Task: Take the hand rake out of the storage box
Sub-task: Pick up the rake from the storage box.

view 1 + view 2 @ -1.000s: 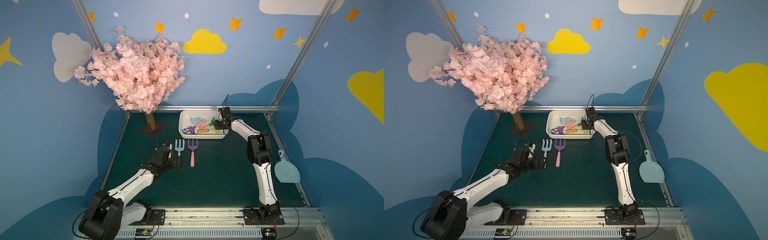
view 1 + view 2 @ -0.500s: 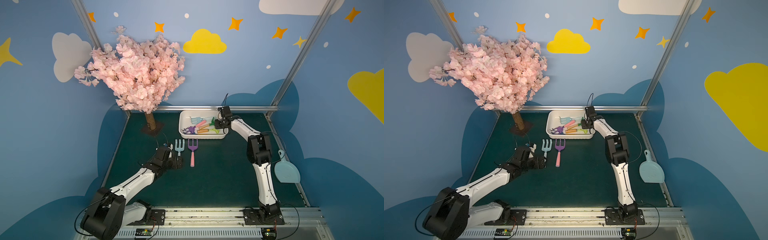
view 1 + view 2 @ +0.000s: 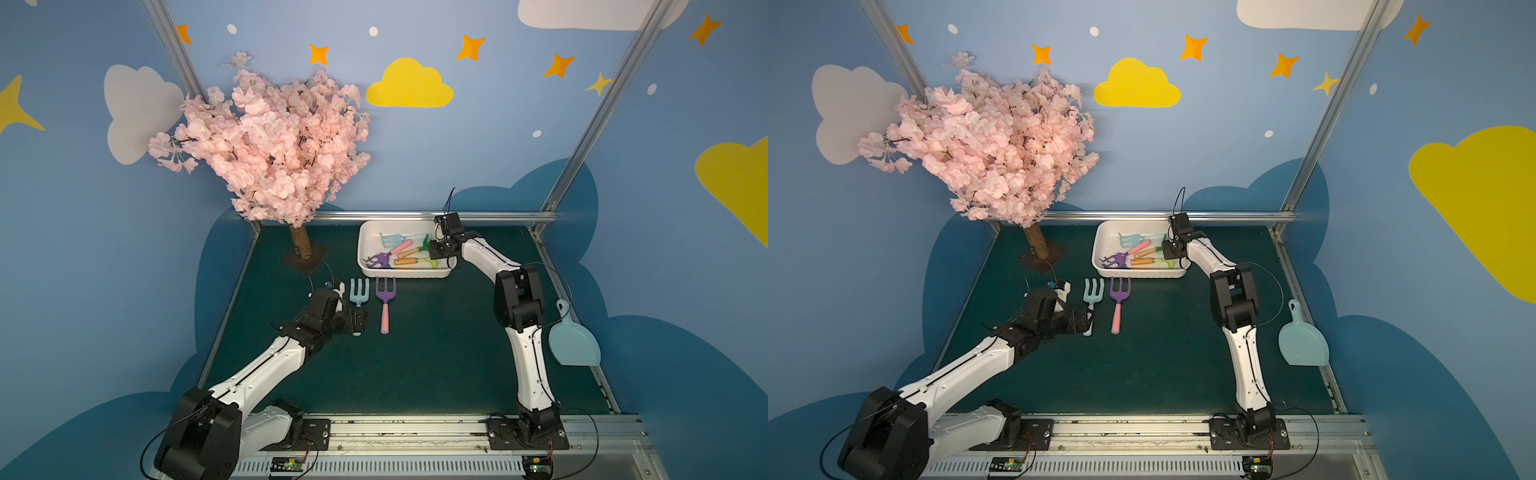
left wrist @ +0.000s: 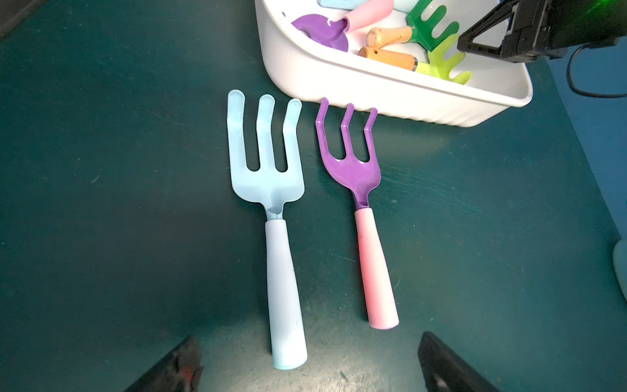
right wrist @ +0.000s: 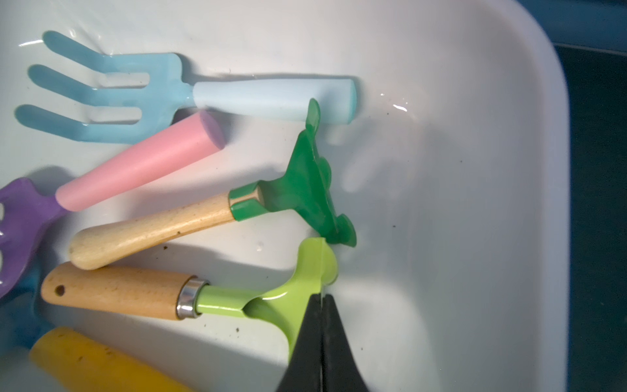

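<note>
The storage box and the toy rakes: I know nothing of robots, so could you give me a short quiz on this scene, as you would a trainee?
1. True or false: the left gripper is shut on the light blue rake that lies on the mat.
2. What does the right gripper pinch inside the storage box? A) a yellow handle B) the lime-green rake C) a pink handle
3. How many rakes lie on the mat outside the box?
Key: 1 false, its jaws stand open. 2 B, by the head. 3 two, the light blue rake and the purple rake.
</note>
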Robot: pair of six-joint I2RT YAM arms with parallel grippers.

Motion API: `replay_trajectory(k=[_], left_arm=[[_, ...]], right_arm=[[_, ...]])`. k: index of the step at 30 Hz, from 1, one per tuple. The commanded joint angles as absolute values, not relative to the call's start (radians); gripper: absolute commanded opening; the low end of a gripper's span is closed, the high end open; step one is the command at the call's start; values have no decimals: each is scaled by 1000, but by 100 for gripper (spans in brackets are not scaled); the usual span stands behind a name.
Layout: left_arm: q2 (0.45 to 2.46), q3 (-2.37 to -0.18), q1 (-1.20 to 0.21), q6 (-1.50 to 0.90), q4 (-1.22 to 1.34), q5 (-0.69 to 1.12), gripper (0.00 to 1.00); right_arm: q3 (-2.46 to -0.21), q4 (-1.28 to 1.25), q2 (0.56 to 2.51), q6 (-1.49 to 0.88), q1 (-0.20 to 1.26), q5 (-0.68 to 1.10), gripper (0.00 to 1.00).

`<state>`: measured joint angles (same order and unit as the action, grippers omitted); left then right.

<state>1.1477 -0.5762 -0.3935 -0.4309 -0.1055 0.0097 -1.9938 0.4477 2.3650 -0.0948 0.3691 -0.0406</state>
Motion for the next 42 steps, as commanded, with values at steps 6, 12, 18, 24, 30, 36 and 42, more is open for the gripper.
replay_trajectory(k=[6,12,18,24,30,36,42], left_arm=[[1168,-586,-390,-429,-98,14,100],[1218,-587,-390,-415,-75,15,100],[1259,-604,-389,-400,-66,15,100],[1295,-616,-387,-402,-67,-7,100],[1304,-623,-386,-400,-78,-23,100],[1289,-629,-385,-402,-86,-20,100],[1256,-637,-386,-404,-99,-15,100]], right_arm=[[-1960,445,2267,-76,370,-57,1],[-1965,465,2314,-70,374,-63,39],[-1980,473,2357,-68,377,-49,41],[-2080,534,2437,-67,379,-38,31],[-2129,561,2463,-65,379,-30,8],[-2128,561,2402,-46,377,-44,0],[-2104,562,2305,-30,376,-53,0]])
